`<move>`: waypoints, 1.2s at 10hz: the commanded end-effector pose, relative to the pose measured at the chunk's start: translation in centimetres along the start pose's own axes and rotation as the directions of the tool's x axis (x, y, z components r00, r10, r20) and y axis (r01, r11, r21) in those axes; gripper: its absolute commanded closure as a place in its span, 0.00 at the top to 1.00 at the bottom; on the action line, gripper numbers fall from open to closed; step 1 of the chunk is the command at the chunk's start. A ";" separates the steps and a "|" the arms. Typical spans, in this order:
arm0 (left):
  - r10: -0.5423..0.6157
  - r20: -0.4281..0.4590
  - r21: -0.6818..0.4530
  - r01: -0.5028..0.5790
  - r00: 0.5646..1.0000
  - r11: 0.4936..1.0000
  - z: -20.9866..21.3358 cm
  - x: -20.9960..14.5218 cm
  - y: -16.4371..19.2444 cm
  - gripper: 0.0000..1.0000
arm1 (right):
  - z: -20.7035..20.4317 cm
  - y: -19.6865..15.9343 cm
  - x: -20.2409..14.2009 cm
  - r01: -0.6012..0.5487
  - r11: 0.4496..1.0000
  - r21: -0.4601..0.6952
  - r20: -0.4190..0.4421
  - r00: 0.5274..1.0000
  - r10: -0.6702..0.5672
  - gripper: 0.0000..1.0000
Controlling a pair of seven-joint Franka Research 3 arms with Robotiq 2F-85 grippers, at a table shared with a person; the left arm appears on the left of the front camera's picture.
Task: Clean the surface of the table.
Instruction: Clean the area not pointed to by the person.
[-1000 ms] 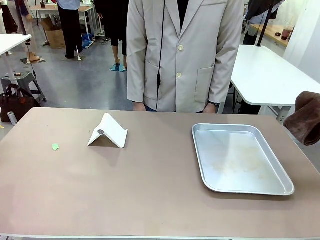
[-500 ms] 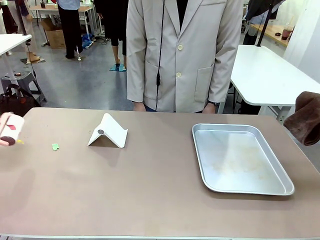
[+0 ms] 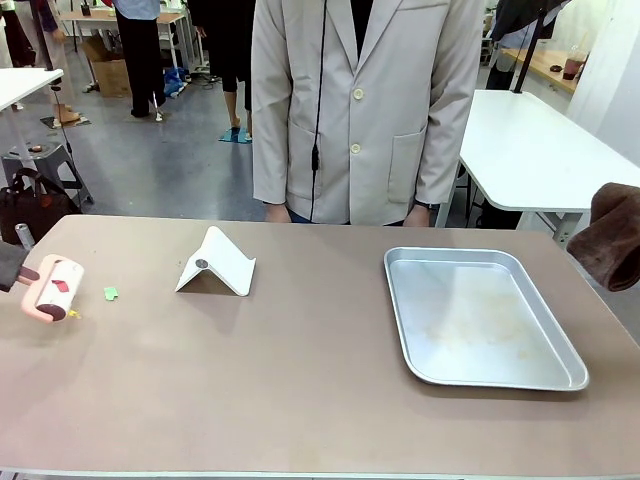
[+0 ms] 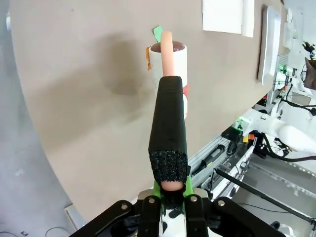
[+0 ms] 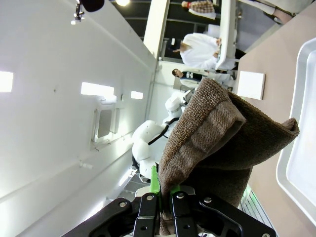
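The taupe-brown table (image 3: 300, 390) stretches across the front view. A lint roller (image 3: 55, 288) with a pink core hangs just above the table's left edge, close to a small green scrap (image 3: 110, 293) and a tiny yellow bit (image 3: 73, 313). My left gripper (image 4: 169, 190) is shut on the roller's black foam handle (image 4: 168, 123), and the white roll (image 4: 170, 64) points at the green scrap (image 4: 157, 33). My right gripper (image 5: 160, 190) is shut on a folded brown cloth (image 5: 217, 133), which hangs off the table's right edge (image 3: 612, 250).
A white folded stand (image 3: 217, 263) sits left of centre. A silver metal tray (image 3: 480, 315) lies at the right. A person in a beige coat (image 3: 365, 110) stands at the far edge. A white-topped table (image 3: 540, 150) is behind on the right.
The lint roller came in from the left edge and moved right and down toward the green scrap. The brown cloth at the right has stayed put.
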State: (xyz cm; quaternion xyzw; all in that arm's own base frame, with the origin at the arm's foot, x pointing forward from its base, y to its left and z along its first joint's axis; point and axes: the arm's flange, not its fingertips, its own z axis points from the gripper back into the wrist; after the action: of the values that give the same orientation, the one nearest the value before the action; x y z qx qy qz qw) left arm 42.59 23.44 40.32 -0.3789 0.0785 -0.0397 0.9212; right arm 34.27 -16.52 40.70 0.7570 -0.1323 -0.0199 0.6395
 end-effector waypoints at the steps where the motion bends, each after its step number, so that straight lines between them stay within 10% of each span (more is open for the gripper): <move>1: -0.006 0.014 0.035 0.005 1.000 0.999 -1.0 -0.4 -0.4 0.16 | -0.1 0.5 -0.1 0.002 1.000 0.005 -0.003 1.000 -0.002 0.07; 12: 0.158 0.025 0.178 -0.160 0.987 0.971 -3.1 3.1 0.6 0.16 | -0.1 0.5 -0.1 0.002 1.000 0.005 -0.003 1.000 -0.002 0.07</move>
State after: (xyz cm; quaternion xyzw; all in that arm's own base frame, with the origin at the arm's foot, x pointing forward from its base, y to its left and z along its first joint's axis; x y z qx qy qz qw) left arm 44.96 21.73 38.14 -0.3154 0.0791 0.0194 0.9455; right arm 34.27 -16.52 40.70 0.7570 -0.1323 -0.0199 0.6395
